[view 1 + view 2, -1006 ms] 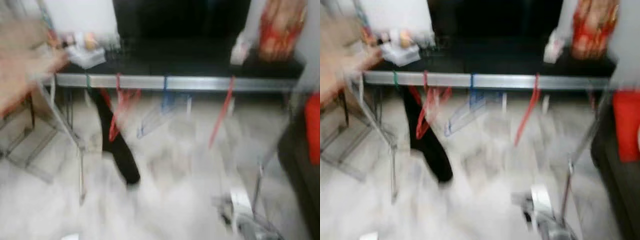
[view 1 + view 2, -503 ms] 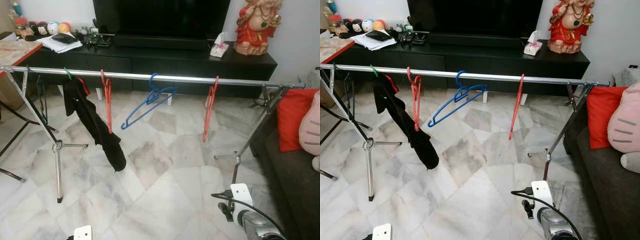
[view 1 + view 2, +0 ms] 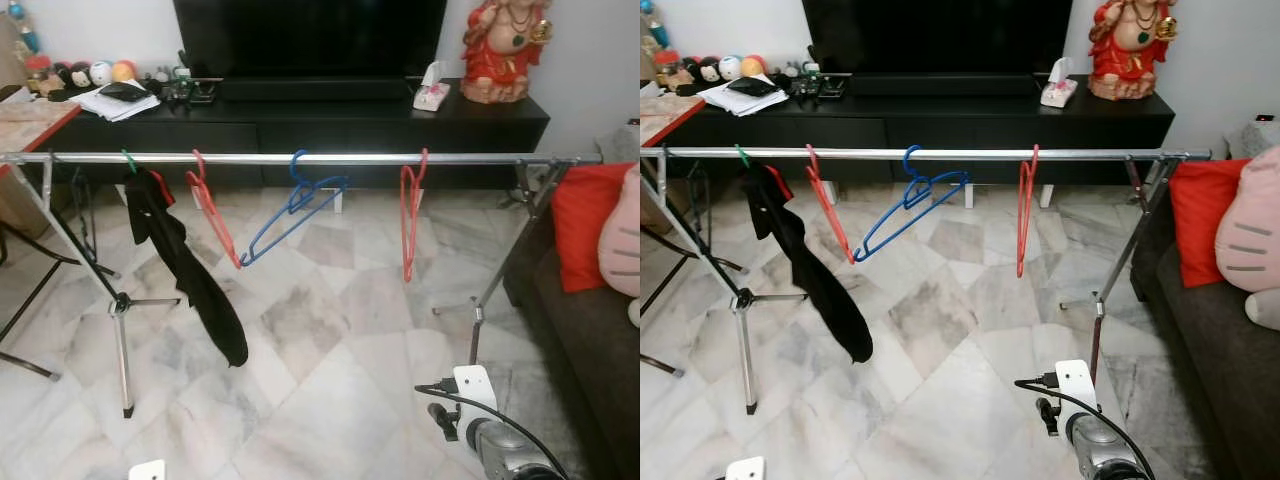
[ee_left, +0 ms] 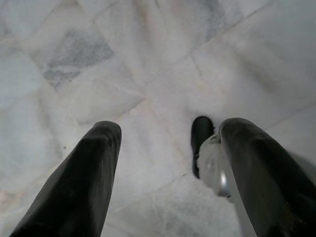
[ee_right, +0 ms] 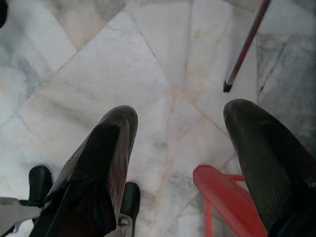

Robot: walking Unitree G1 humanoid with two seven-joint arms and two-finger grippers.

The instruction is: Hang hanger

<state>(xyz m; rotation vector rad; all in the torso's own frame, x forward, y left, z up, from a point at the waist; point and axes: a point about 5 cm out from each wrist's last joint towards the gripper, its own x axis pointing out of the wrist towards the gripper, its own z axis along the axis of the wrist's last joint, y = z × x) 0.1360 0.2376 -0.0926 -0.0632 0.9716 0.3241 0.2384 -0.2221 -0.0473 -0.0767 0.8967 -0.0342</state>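
Observation:
A silver clothes rail spans the room at chest height. On it, from my left, hang a green hanger carrying a black garment, a slanted red hanger, a tilted blue hanger and another red hanger. My left gripper hangs low over the marble floor, open and empty. My right gripper is also low and open, fingers wide apart. A red plastic piece shows beyond its fingers; I cannot tell what it is. My right wrist sits at the bottom right.
Behind the rail stand a black TV console with a television, a tissue box and a red statue. A dark sofa with a red cushion is on the right. The rail's tripod leg stands left, beside a table edge.
The blurred picture has sharpened and the camera has shifted slightly. The left red hanger now slants instead of hanging straight, and the right red hanger has turned a little. Both arms stay low.

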